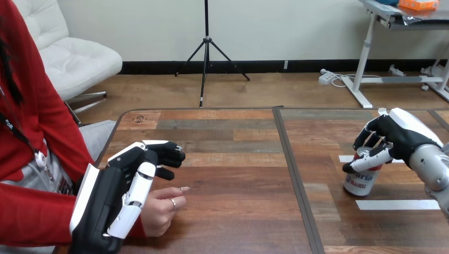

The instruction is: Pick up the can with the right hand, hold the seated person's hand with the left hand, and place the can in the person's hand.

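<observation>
A red-and-white can (361, 182) stands upright on the wooden table (233, 159) at the right. My right hand (402, 135) comes at it from the right, with the fingers curled behind its top and the thumb across its front rim. At the left, the person's hand (161, 209) rests on the table, loosely curled, near the front edge. My left hand (114, 198) is held in the air above the person's wrist and hand. Its fingers (167, 153) reach forward above the table, relaxed and not wrapped round the person's hand.
Two white tape strips (394, 205) mark the table around the can. A dark seam (294, 174) runs front to back down the middle of the table. The person's red sleeve (32, 217) lies at the left edge.
</observation>
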`<action>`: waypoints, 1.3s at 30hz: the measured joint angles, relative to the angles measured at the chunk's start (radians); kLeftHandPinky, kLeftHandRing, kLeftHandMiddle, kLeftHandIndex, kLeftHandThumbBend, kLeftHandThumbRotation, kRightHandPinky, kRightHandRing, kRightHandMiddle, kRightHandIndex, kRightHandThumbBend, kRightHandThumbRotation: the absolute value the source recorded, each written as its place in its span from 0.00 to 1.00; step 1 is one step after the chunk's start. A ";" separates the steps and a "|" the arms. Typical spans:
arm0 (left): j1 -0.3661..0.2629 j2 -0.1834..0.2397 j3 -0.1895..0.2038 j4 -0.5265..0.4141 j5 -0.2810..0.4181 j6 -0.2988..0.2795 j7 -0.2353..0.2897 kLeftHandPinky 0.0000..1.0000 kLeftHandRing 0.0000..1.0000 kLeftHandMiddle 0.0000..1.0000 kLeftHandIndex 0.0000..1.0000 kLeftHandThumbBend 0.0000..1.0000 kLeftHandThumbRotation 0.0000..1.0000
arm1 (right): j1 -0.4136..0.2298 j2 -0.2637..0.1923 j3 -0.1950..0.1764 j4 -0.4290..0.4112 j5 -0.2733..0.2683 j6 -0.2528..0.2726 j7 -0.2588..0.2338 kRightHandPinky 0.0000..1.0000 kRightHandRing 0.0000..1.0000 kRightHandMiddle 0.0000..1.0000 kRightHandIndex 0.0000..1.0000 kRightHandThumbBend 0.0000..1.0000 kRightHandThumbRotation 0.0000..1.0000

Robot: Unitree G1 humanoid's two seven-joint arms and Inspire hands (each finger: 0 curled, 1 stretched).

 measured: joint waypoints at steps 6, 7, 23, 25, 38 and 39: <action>-0.005 0.001 0.006 -0.001 0.001 0.000 0.000 0.57 0.64 0.63 0.60 0.19 0.81 | 0.000 -0.012 0.000 -0.004 0.002 -0.006 0.003 0.43 0.47 0.49 0.47 0.81 0.00; -0.006 0.001 0.007 -0.001 0.002 0.000 0.000 0.57 0.64 0.63 0.60 0.19 0.81 | 0.000 -0.014 -0.001 -0.004 0.002 -0.010 0.004 0.44 0.48 0.50 0.47 0.81 0.00; -0.050 0.001 0.018 -0.001 0.015 0.000 0.010 0.52 0.61 0.60 0.57 0.21 0.74 | -0.006 -0.055 -0.002 -0.056 0.006 -0.035 0.027 0.46 0.48 0.51 0.49 0.81 0.00; -0.056 0.001 0.019 -0.001 0.017 0.000 0.011 0.52 0.61 0.60 0.57 0.22 0.73 | -0.008 -0.058 -0.002 -0.066 0.006 -0.037 0.028 0.45 0.48 0.50 0.49 0.81 0.00; -0.088 0.002 0.020 -0.001 0.020 0.000 0.010 0.50 0.59 0.58 0.56 0.21 0.70 | -0.019 -0.072 -0.004 -0.120 0.006 -0.067 0.042 0.41 0.45 0.48 0.47 0.82 0.00; -0.089 0.002 0.020 -0.001 0.020 0.000 0.011 0.50 0.59 0.58 0.56 0.21 0.70 | -0.020 -0.073 -0.004 -0.123 0.006 -0.071 0.042 0.41 0.45 0.48 0.47 0.82 0.00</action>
